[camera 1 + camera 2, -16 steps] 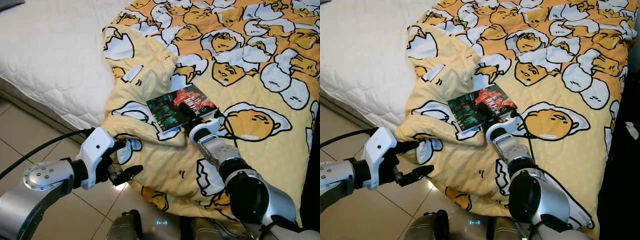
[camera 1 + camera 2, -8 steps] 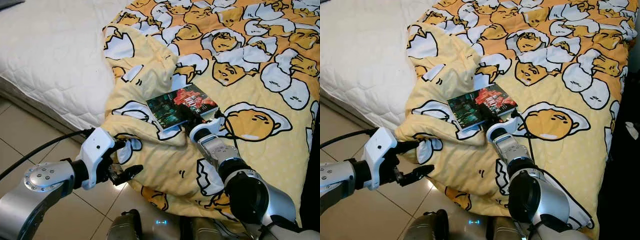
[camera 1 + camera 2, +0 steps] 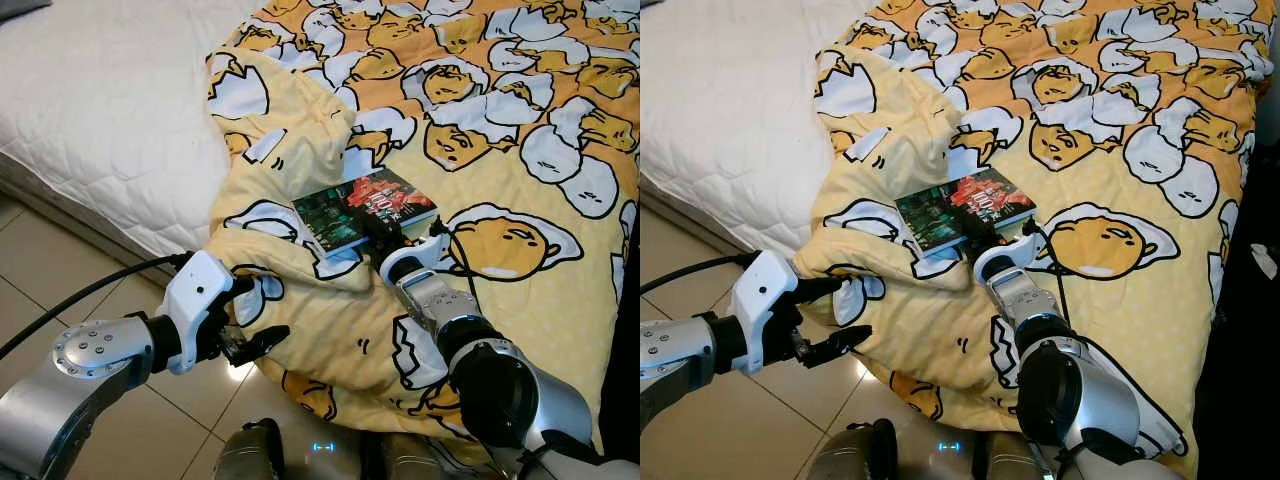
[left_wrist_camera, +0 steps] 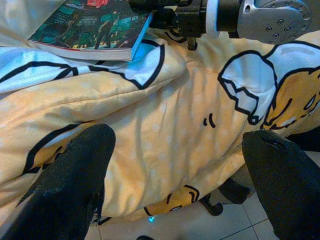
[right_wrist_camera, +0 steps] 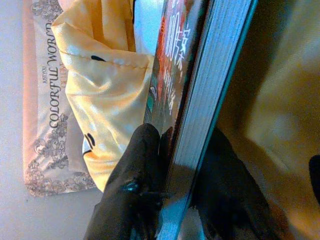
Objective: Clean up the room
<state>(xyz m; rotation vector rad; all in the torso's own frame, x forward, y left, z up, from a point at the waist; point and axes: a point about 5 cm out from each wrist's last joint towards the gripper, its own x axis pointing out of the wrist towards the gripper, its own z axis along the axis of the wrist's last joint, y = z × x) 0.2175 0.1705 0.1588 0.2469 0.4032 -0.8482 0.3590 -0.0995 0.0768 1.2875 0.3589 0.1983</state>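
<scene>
Right wrist view: the right gripper (image 5: 167, 170) is clamping its black fingers on the dark-covered paperback book (image 3: 362, 210) lying on the yellow egg-print quilt (image 3: 500, 160). Left gripper (image 3: 243, 318) is hovering open beside the quilt's edge. Next move likely: lifting the book clear.

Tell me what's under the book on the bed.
The book lies on the rumpled yellow egg-print duvet, its near edge clamped by the right gripper. Anything beneath the folds is hidden.

Pillow on the bed reads "JUST YOU COLORFUL WORLD". Book (image 3: 365, 210) cover has red and white lettering, "100"-like digits, rest too small to read.
</scene>
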